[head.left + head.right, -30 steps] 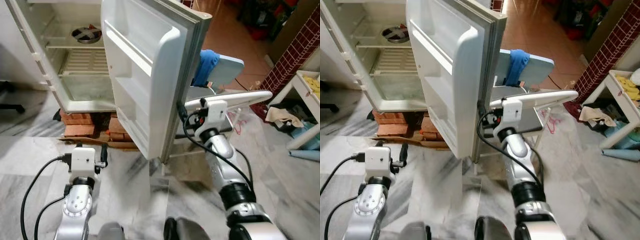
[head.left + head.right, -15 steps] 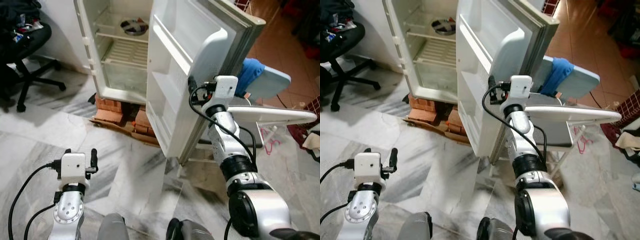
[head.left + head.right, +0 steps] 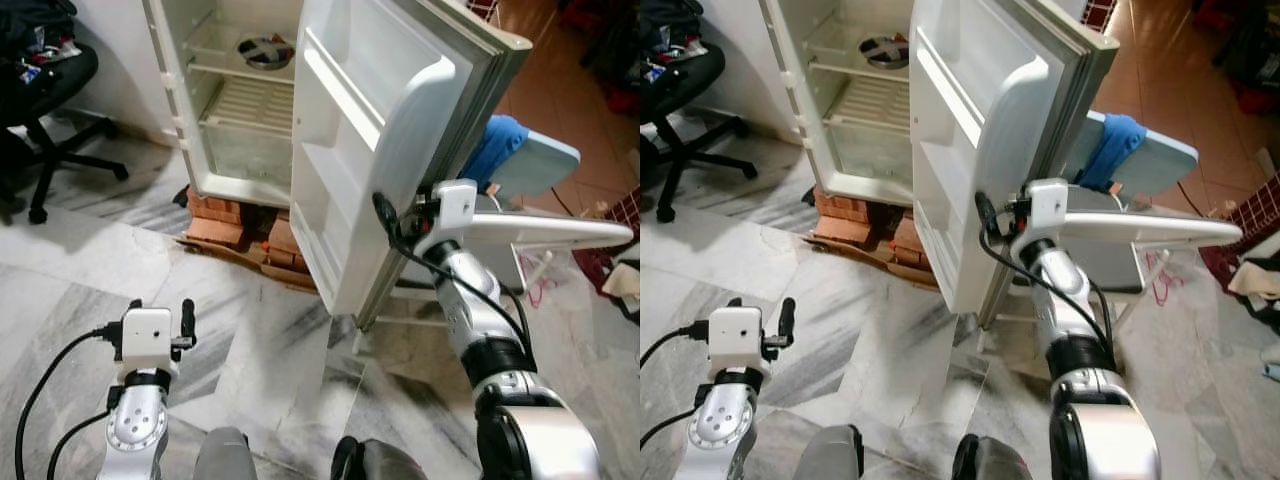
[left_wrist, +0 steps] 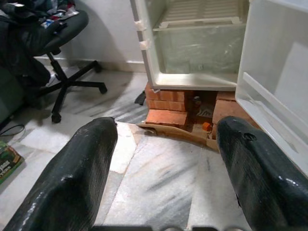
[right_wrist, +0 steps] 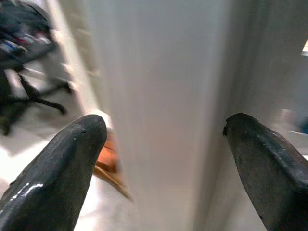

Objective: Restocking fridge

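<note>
Silver right arm reaches forward, its fingers (image 5: pixel 53 168) spread wide around the fridge door (image 3: pixel 400 120) edge.

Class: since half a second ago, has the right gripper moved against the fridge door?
Yes. The right gripper has dropped lower along the fridge door edge.

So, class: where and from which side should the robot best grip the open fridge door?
Probably the fridge door by its free vertical edge, approached edge-on from the robot's side. The right gripper already faces that narrow edge, fingers open either side.
</note>
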### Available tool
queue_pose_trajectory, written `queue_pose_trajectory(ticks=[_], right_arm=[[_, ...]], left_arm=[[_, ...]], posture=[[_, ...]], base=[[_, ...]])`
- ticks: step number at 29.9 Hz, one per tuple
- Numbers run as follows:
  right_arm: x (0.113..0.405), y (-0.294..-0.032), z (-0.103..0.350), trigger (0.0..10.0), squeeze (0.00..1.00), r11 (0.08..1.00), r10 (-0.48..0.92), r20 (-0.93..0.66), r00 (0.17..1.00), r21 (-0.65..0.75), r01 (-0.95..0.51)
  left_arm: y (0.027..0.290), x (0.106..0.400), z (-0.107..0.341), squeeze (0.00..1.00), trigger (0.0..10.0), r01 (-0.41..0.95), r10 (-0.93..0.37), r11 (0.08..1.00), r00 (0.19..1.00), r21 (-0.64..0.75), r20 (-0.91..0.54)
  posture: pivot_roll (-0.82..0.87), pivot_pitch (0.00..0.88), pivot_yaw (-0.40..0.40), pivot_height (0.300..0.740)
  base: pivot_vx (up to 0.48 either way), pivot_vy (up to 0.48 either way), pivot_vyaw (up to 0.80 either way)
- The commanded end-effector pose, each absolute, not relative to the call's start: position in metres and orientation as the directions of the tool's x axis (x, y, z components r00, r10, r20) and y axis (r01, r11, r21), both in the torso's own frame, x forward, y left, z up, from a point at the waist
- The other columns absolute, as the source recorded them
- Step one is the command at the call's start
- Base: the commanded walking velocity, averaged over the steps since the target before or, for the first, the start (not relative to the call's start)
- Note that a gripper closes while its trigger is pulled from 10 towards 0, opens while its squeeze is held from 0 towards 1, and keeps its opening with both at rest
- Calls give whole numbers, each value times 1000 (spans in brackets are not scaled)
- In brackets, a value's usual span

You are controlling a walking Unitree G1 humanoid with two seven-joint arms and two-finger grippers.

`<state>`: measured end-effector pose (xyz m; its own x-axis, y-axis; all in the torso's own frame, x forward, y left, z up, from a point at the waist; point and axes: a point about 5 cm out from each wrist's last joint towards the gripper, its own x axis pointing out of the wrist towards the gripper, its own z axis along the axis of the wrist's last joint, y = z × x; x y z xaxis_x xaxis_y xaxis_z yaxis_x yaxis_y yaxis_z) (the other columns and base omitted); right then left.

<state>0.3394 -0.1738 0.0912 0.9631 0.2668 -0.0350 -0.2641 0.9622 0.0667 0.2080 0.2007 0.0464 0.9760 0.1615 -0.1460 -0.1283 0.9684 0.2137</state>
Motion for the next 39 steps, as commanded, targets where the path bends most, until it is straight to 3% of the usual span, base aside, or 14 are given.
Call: queue_pose_trajectory(ticks=[1,5,9,12,15,16,18,19,21,25,27,32,33,39], right_arm=[[345,-187,101,10000,0,978,208,-18,978,11,-208],[349,-202,109,10000,0,992,117,-5,993,-41,-117],[362,-214,142,10000,0,999,33,121,992,-26,-30],[371,-211,160,10000,0,999,38,160,986,-18,-36],[379,-188,183,10000,0,983,167,244,955,37,-181],[381,-167,196,10000,0,934,287,283,915,130,-333],[378,-150,202,10000,0,866,393,315,864,189,-463],[367,-130,209,10000,0,742,534,356,767,237,-627],[348,-109,216,10000,0,571,666,401,629,268,-776],[295,-72,221,10000,0,249,823,449,348,266,-931],[294,-70,213,10000,0,263,829,428,361,271,-926],[309,-88,153,10000,0,535,795,182,578,239,-810],[313,-100,138,10000,0,637,737,99,669,232,-735],[314,-125,116,10000,0,849,513,2,859,146,-507]], left_arm=[[201,208,47,0,10000,-115,150,969,977,217,-152],[201,208,47,0,10000,-111,147,970,977,218,-157],[201,209,46,0,10000,-105,142,970,977,221,-161],[200,210,46,0,10000,-100,139,970,977,222,-164],[198,209,45,0,10000,-87,126,970,978,226,-167],[197,209,45,0,10000,-85,125,970,978,227,-168],[198,209,45,0,10000,-88,127,970,977,225,-169],[198,209,45,0,10000,-90,129,971,977,223,-169],[198,209,45,0,10000,-89,128,971,977,223,-170],[198,208,44,0,10000,-81,121,972,978,222,-173],[198,208,44,0,10000,-79,119,972,978,221,-174],[197,210,43,0,10000,-68,109,973,978,219,-179],[197,209,43,0,10000,-66,106,975,978,211,-182],[204,209,37,0,10000,-109,143,981,964,159,-223]], posture=[[189,124,-76,740],[189,123,-73,740],[189,121,-71,740],[194,120,-72,740],[199,118,-75,740],[200,116,-77,740],[201,116,-78,740],[200,114,-79,740],[197,114,-78,740],[192,112,-75,740],[190,112,-75,740],[185,113,-70,740],[187,112,-68,740],[179,107,-68,740]], base=[[0,0,0],[0,0,0],[0,0,0],[0,0,0],[0,0,0],[0,0,0],[0,0,0],[0,0,0],[0,0,0],[0,0,0],[0,0,0],[0,0,0],[0,0,0],[0,0,0]])
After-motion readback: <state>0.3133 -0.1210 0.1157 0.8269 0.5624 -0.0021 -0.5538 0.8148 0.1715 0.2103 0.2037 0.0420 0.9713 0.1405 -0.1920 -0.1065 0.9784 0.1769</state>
